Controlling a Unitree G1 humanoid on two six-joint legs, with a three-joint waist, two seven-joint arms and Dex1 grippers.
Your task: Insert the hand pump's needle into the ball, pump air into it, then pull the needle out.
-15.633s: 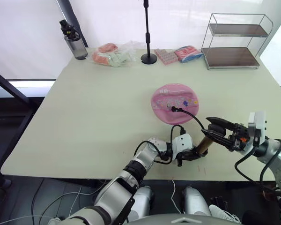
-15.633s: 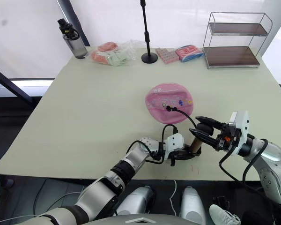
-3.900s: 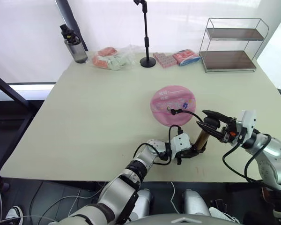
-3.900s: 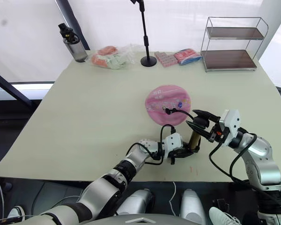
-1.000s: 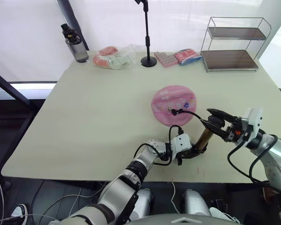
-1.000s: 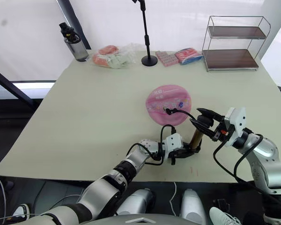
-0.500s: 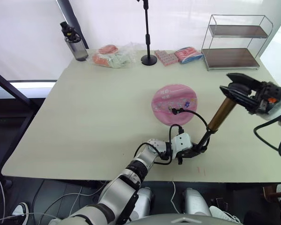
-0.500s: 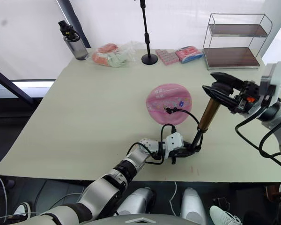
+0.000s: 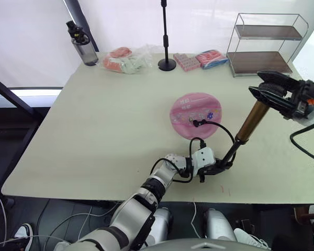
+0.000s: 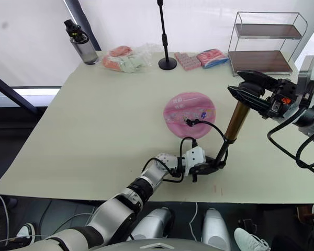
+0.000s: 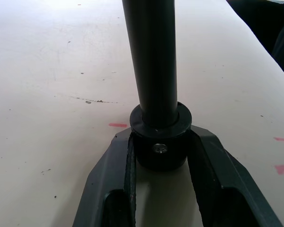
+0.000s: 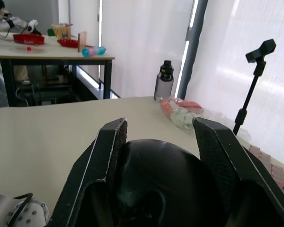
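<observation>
Near the table's [image 9: 94, 120] front edge, the left gripper [image 9: 215, 168] clamps the hand pump's [image 9: 249, 123] base; the right gripper [image 9: 269, 89] grips its handle. The flat ball [image 9: 195, 115] lies mid-table with the hose at it, the needle seemingly buried. The wire rack [image 9: 267, 44] in the far right corner holds nothing.

My left end effector [image 11: 160, 156] clamps the hand pump [image 11: 151, 61] by its black base cap, its dark rod rising away over the pale, red-marked surface [image 11: 47, 85].

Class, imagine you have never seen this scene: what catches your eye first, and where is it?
The bronze hand pump slants up near the table's front edge, its base clamped by the left gripper and its handle by the right gripper. Its hose runs to the flat pink ball at mid-table.
</observation>
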